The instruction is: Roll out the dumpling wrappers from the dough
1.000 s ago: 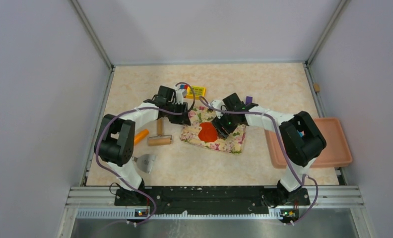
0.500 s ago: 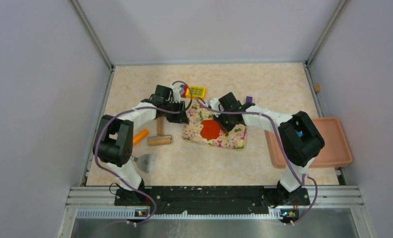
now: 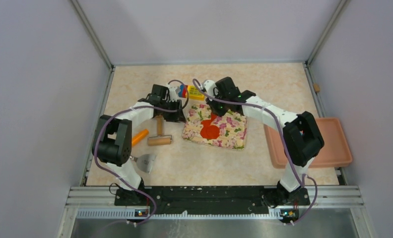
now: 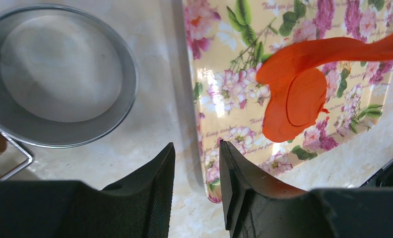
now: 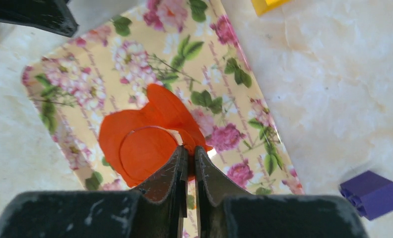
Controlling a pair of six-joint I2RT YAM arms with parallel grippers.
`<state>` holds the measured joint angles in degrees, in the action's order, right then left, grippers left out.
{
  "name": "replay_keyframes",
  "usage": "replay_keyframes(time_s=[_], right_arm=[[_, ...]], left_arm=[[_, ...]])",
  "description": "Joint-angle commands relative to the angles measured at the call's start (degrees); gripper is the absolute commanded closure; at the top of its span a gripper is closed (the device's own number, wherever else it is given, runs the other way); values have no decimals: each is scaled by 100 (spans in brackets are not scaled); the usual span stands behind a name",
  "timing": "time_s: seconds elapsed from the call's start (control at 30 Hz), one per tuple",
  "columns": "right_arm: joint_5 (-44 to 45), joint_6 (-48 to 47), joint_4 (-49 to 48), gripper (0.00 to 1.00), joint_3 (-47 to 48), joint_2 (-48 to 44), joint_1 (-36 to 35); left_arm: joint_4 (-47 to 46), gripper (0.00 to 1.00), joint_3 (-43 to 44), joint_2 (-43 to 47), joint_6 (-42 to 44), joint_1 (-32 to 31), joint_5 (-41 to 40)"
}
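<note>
Dough (image 3: pixel 209 131) lies red-orange on a floral tray (image 3: pixel 231 134) at the middle of the worktop (image 3: pixel 264 89) in the top view. A narrow tongue of it reaches toward the tray's far edge, where the right gripper (image 3: pixel 215 112) sits over it. The left gripper (image 3: pixel 178 113) is at the tray's left edge. Left of the tray lie a wooden rolling pin (image 3: pixel 160 140), an orange carrot toy (image 3: pixel 141 136) and, nearer the arm bases, a metal scraper (image 3: pixel 146 161). Beyond the tray is a yellow block (image 3: pixel 196 93). To the tray's right, well apart, is a pink dish (image 3: pixel 333 148).

From the left wrist, the left gripper (image 4: pixel 197 146) has its jaws parted, with the tray (image 4: pixel 224 94) edge and bare worktop showing in the gap and nothing held. The dough (image 4: pixel 276 119) lies on the tray beyond the fingers. A round dumpling wrapper (image 4: pixel 306 96), marked off by a circular line, sits flush within it, and a strip of dough stretches away over the tray. A metal ring (image 4: pixel 127 99) rests on the worktop just beside the tray's edge.

From the right wrist, the right gripper (image 5: pixel 187 151) is pinched nearly closed on the thin edge of the dough (image 5: pixel 112 134), just beside the wrapper (image 5: pixel 147 151). A purple block (image 5: pixel 370 194) lies off the tray (image 5: pixel 135 64).
</note>
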<state>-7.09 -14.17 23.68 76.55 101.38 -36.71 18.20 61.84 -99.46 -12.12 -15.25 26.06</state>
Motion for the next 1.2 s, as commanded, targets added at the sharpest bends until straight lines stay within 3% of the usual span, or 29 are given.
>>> replay_keyframes(time_s=[0.0,0.23,0.73,1.0,1.17], right_arm=[[-645,271,39,92,481,40,-211],[-1128,407,163,92,719,-90,-644],[-961,155,322,92,330,-1128,-1147],[-831,95,552,93,155,-1915,-1142],[-815,90,619,94,-61,-2403,-764]], left_arm=[[30,59,73,297,-17,213,82],[94,59,162,352,24,528,109],[394,59,608,289,348,751,135],[547,59,691,361,588,751,110],[665,59,672,503,844,751,56]])
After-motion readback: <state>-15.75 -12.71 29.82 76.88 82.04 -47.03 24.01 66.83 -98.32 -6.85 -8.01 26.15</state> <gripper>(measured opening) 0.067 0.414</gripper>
